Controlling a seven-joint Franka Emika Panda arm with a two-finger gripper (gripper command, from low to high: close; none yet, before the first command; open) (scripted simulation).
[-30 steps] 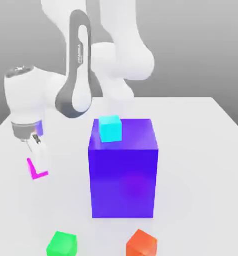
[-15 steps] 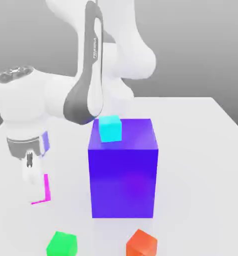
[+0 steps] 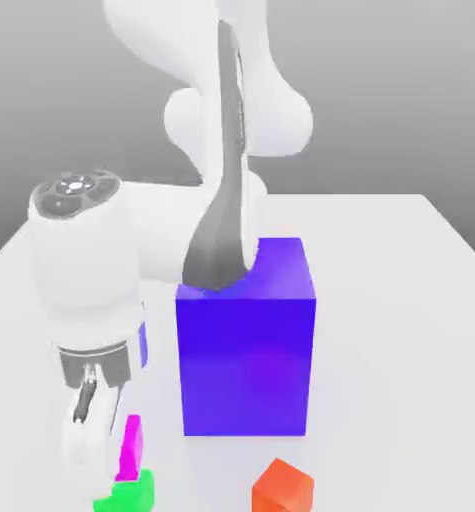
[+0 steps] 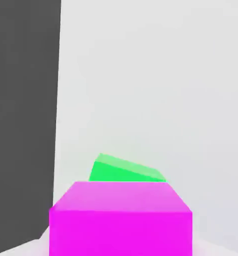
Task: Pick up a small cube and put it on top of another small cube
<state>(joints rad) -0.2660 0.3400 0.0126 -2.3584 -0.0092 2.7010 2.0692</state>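
Note:
The small magenta cube (image 3: 131,446) is at the tip of my gripper (image 3: 99,440), low at the front of the exterior view's left. It is tilted edge-on to that camera. Directly under it lies the small green cube (image 3: 127,492), and the two look in contact or nearly so. In the hand view the magenta cube (image 4: 121,220) is large and close, with the green cube (image 4: 125,170) partly showing beyond it on the white table.
A big blue block (image 3: 246,350) stands just to the exterior view's right of the hand. An orange-red small cube (image 3: 281,488) lies in front of that block. The white table (image 3: 401,350) ends close by, with dark floor (image 4: 23,100) beyond its edge.
The hand has carried the magenta cube forward and down, from beside the blue block's left to right above the green cube. The arm's links have swung in front of the blue block's top.

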